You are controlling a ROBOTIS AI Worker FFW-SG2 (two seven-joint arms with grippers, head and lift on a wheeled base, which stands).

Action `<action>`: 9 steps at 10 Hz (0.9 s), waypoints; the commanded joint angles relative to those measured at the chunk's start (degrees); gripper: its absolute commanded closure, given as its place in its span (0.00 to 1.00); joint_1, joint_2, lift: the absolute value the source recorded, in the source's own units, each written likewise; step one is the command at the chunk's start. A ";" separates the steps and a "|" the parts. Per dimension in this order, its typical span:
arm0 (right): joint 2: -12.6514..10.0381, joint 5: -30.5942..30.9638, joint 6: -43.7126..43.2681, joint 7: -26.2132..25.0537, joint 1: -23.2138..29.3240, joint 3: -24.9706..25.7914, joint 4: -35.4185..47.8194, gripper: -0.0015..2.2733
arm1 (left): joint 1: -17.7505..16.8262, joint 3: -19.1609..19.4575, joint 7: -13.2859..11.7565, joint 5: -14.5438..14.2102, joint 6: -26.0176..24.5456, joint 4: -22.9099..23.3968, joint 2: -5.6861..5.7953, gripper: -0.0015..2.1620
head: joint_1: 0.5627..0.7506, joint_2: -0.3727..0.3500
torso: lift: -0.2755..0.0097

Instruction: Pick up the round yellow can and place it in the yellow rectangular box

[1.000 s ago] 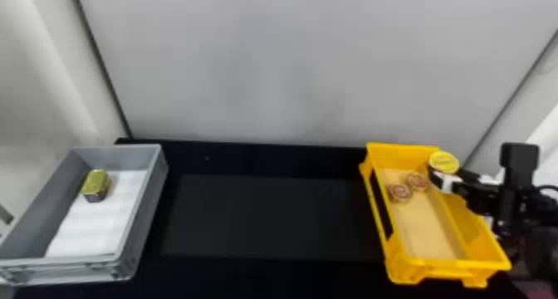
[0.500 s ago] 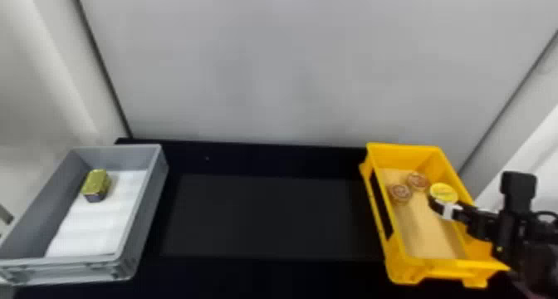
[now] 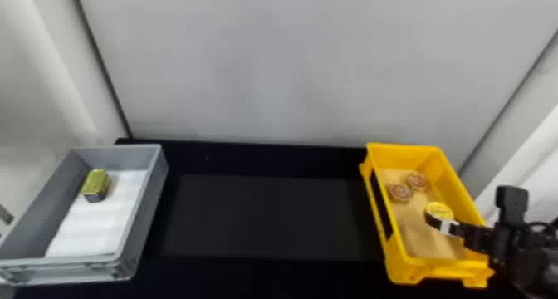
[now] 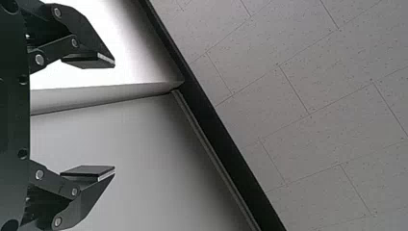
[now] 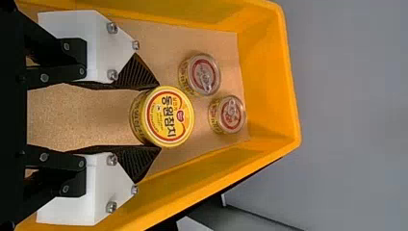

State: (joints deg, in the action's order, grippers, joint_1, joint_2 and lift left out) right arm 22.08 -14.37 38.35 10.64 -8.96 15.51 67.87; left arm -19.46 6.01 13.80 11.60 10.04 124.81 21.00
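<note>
Round yellow can: we find this one (image 3: 440,211) inside the walls of the yellow rectangular box (image 3: 461,189), printed lid facing up; whether its base meets the lining we cannot tell.
Right gripper: ours (image 5: 160,118) is closed about the can, one fingertip against each side; dark ribbed pads (image 5: 137,74), white mounts.
Left gripper: this one (image 4: 114,115) we list as spread apart, nothing between its fingers.
Weight: we judge it modest, a filled tin, solid for its bulk.
Body: stiff metal, by our guess; it should not give under a squeeze, though a hard knock may dent it.
Skin: smooth and likely a little slippery; we count on the ribs for grip.
Hold: we favour the side wall, straight across the widest part, leaving the lid free; a grip too near one edge could let it turn.
Release: we would lower until the base sits flat, then part the fingers evenly.
Small cans: a pair, (image 5: 204,74) and (image 5: 231,115), clear-topped, close by the yellow one; we note a risk of nudging them.
Lining: brown, flat (image 5: 82,115).
Grey box: at our left (image 3: 143,219), white sheet inside (image 3: 95,223), bearing a gold-topped tin (image 3: 96,184).
Table: black (image 3: 265,215).
Room: pale grey wall (image 3: 270,69) behind; speckled panels (image 4: 312,72) in the left wrist view.
</note>
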 commanded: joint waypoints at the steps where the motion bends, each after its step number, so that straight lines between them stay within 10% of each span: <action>1: 1.03 -0.49 -0.71 -0.09 -3.44 -0.48 -5.91 0.32 | -0.31 -0.56 0.00 0.00 0.33 -0.45 -0.24 0.21 | 0.77 0.43 | 0.97; 6: 2.09 -5.41 0.60 -0.61 -4.93 -0.92 -8.46 0.00 | -0.40 -0.91 -0.09 0.00 0.51 -0.80 -0.51 0.21 | 0.77 0.43 | 0.97; 9: 2.18 -7.17 -4.58 -0.79 -3.44 -1.62 0.33 0.01 | 0.04 -0.56 -0.17 0.00 0.42 -0.80 -0.86 0.21 | 0.77 0.43 | 0.97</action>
State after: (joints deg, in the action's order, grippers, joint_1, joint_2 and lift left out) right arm 24.25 -20.89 36.52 10.24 -13.44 14.14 62.17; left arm -19.77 5.30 13.68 11.60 10.55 124.01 20.34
